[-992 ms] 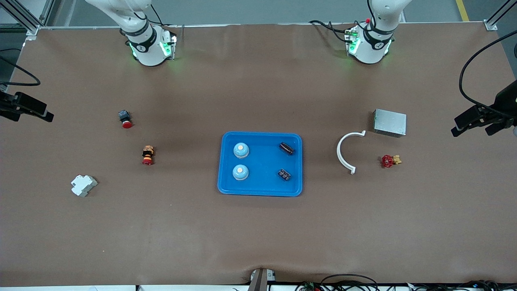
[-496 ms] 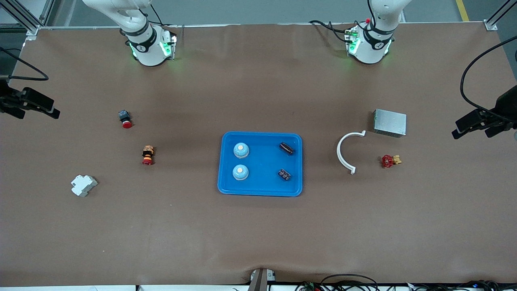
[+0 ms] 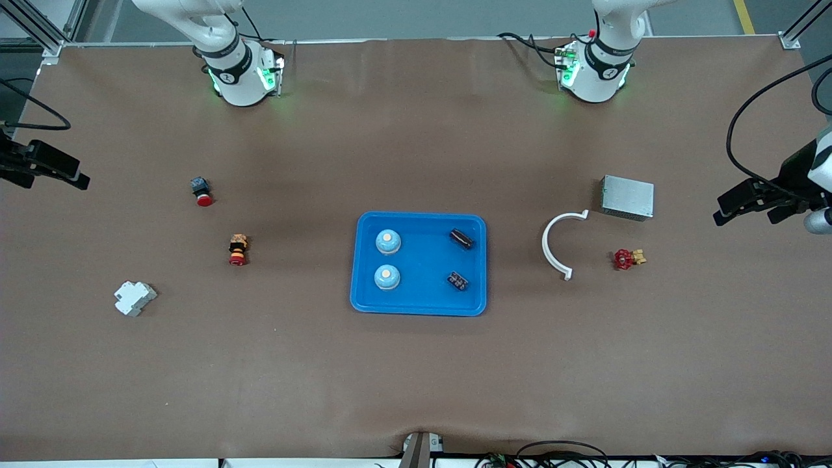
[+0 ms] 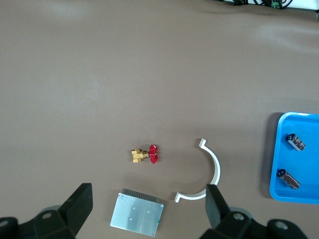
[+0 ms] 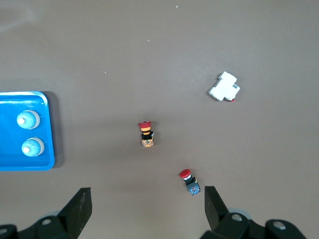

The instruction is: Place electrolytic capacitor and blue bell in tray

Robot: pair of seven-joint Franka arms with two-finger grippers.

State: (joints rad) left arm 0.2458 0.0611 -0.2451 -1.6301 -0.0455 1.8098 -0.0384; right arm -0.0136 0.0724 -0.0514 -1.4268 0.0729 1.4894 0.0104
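Tray holding bells, capacitors (markings unreadable), grippers edge-cropped, open

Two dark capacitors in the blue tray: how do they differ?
Position: one capacitor lies farther from the front camera; the other capacitor lies nearer, by the tray's rim.
Look: the farther one reads as a plain dark barrel with a pale band; the nearer one shows pale spots on top.
Size: the farther one looks slightly longer.
Shared: both are dark, lie at a slant on the tray floor toward the left arm's end, apart from the two blue bells.
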